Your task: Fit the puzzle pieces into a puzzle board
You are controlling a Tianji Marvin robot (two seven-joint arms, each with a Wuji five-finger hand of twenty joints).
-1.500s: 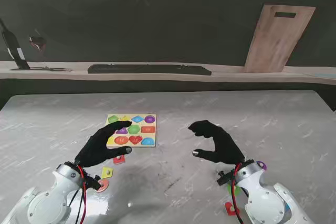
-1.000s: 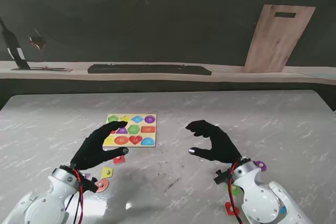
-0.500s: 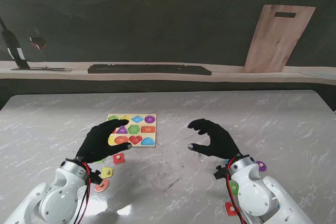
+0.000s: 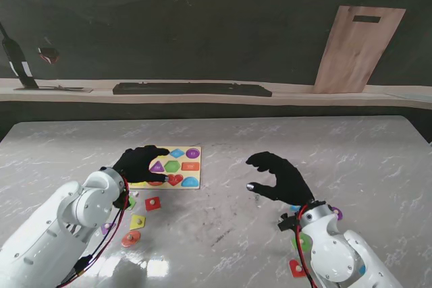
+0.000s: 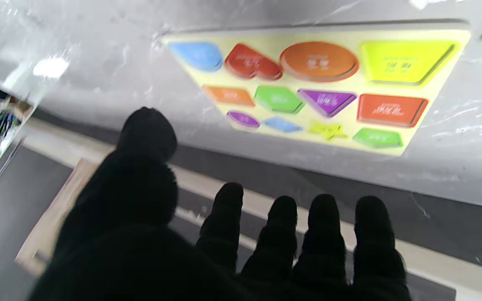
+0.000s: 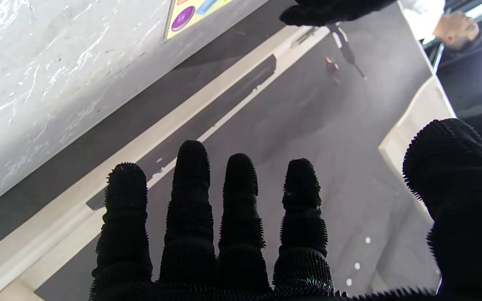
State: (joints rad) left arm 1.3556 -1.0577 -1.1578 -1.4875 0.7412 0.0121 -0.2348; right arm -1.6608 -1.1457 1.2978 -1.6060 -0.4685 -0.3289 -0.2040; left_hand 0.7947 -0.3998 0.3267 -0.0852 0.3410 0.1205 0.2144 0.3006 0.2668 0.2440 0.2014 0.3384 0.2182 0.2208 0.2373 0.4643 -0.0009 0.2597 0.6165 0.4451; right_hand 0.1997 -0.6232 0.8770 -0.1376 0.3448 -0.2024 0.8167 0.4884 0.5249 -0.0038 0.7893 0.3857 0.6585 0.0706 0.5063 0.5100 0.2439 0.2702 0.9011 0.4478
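A: Since the earlier frame my left hand [image 4: 140, 163] has swung forward and now sits over the near-left corner of the puzzle board [image 4: 181, 185]. The right hand [image 4: 278, 176] has barely shifted.

B: Fingers?

A: On the left, the fingers [image 5: 285, 225] are spread and lightly curled with nothing between them and the thumb, going by the wrist view. On the right, the fingers [image 6: 191, 196] are also apart and hooked, with the thumb wide. It holds nothing and hovers over bare marble table [image 4: 351, 160], well apart from the board.

B: Where's the board?

A: Flat on the table, left of centre. Every slot I can see in the left wrist view looks empty, e.g. heart [image 5: 251, 62], oval [image 5: 318, 61], triangle [image 5: 326, 101].

B: Loose pieces?

A: A red piece [image 4: 153, 202], a yellow piece [image 4: 137, 221] and an orange-red piece [image 4: 131, 238] lie nearer to me than the board, beside the left forearm. More coloured bits sit by the right wrist, too hidden to name.

B: Step?

A: My read: before the first placement, reaching or checking over the board with no piece in hand. The next move calls for pulling the left hand back to a loose piece, pinching it by its edges, and matching its shape to a slot.
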